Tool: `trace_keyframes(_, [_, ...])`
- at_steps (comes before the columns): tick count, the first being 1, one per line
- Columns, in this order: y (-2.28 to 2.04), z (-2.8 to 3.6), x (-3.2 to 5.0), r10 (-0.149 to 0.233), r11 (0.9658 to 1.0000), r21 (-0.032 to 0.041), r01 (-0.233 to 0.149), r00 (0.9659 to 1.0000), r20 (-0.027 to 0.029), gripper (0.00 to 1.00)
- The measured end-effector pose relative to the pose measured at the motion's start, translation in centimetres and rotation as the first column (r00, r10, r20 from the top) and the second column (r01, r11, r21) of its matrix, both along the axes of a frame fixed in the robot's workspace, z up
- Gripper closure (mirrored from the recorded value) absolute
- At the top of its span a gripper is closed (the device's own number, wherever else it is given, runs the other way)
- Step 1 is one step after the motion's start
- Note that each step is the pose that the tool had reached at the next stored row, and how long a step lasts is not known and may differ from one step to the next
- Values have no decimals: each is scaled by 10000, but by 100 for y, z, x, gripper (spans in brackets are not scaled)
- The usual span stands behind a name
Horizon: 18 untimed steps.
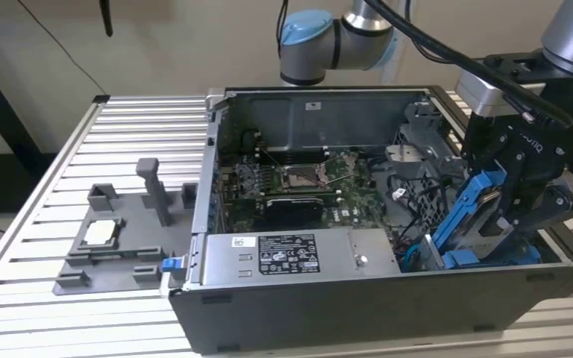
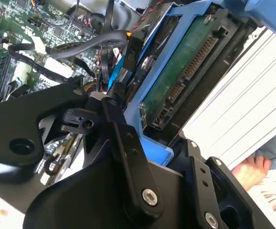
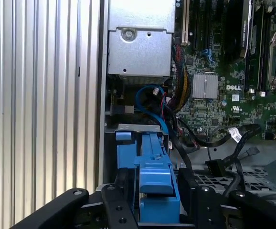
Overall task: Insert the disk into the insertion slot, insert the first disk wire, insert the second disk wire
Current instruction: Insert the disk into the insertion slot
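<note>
Exterior view, four o'clock: reaching down into the open computer case point(image 1: 386, 313) with the gripper point(image 1: 513, 212), pinching the disk point(image 1: 486, 224) by its blue carrier point(image 1: 462, 216). Holding it steeply tilted, lower edge at the insertion slot point(image 1: 486, 259) in the case's five-o'clock corner, upper edge leaning off toward one o'clock. Looks like an angled entry, meant to get the carrier's foot past the bay lip before levelling. Not seated yet, by the look of it.

Over to the first wrist view: looking straight along the carrier with black fingers point(image 3: 121, 205) on either side of it, gripping the narrow flanks, probably to leave the connector end free. Beyond it, a loose blue cable point(image 3: 150, 102) and the black disk wires point(image 3: 217, 167), unplugged and draped by the bay, seemingly parked clear of the carrier's path.

Second wrist view: showing the disk's green circuit board point(image 2: 185, 71) face-on, connector row bare, nothing plugged in. Also catching a person's hand point(image 2: 252, 169) near the slatted table point(image 2: 238, 109), well apart from the claw.

Back in the exterior view: silver box with the white label point(image 1: 286, 253) at six o'clock, motherboard point(image 1: 307, 179) dead centre, grey fixture point(image 1: 117, 239) at nine o'clock, none in contact with the claw.
</note>
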<state>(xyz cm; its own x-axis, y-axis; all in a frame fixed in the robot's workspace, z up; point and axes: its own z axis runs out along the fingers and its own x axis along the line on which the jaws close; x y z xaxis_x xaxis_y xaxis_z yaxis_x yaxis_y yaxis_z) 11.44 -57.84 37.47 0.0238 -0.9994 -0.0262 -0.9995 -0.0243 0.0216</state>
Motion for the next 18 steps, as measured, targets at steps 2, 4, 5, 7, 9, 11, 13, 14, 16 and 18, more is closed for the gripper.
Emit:
trace_keyframes(2, [1,27,0,-5,10000,1,5,10000,0,45])
trace_keyframes(4, [1,108,0,-17,10000,3,17,10000,0,45])
trace_keyframes(5, [2,141,0,-18,10000,3,18,10000,6,45])
trace_keyframes(7, [17,148,-2,-20,10000,43,19,9999,109,45])
trace_keyframes(9, [28,148,-3,-24,9997,226,18,9996,280,45])
trace_keyframes(11, [36,149,-7,-37,9991,431,18,9990,445,45])
trace_keyframes(13, [42,149,-21,-71,9987,514,43,9985,549,45])
trace_keyframes(14, [44,149,-26,-92,9984,554,59,9982,598,45])
trace_keyframes(16, [35,159,-25,-127,9983,570,93,9981,599,45])
trace_keyframes(18, [31,171,-25,-134,9983,574,99,9981,599,45])
